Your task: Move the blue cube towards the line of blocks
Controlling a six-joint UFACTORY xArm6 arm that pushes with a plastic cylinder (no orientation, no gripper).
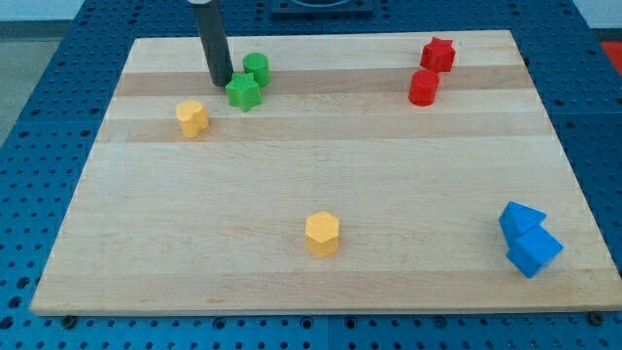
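Note:
The blue cube sits near the view's bottom right corner of the wooden board, touching a blue wedge-like block just above it. My tip is at the view's top left, far from the blue cube, just left of a green star-like block and a green cylinder. Whether the tip touches the green star block is unclear.
A red star-like block and a red cylinder stand at the top right. A yellow block lies at the left and a yellow hexagonal block at the bottom middle. The board's edges drop to a blue perforated table.

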